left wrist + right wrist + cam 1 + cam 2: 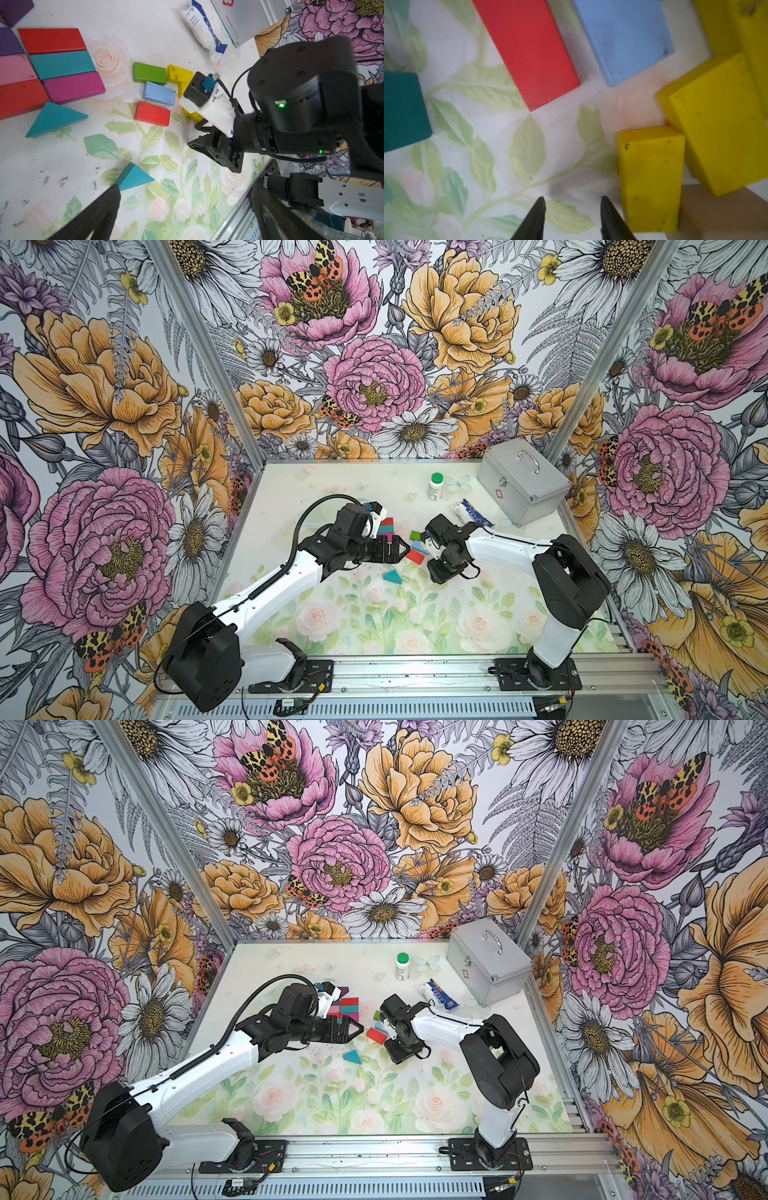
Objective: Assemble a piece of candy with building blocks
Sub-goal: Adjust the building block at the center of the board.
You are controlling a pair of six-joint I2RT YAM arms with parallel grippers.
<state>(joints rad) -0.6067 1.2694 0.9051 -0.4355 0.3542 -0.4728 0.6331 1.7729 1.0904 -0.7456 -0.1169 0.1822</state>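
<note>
The building blocks lie mid-table. A fitted patch of red (52,40), teal (62,64), magenta (74,87), pink and purple blocks, seen in both top views (386,529) (347,1006), has a teal triangle (54,120) at its edge. Loose beside it are green (149,72), light blue (159,93), red (152,113) and yellow (179,73) blocks, plus another teal triangle (392,576). My left gripper (405,549) hovers wide open and empty near that triangle. My right gripper (572,199) is low over the mat, slightly open, empty, next to a small yellow block (651,178).
A white bottle with a green cap (435,486), a blue-and-white packet (469,512) and a silver case (521,481) stand at the back right. Both arm bases sit on the metal rail (415,672) along the front edge.
</note>
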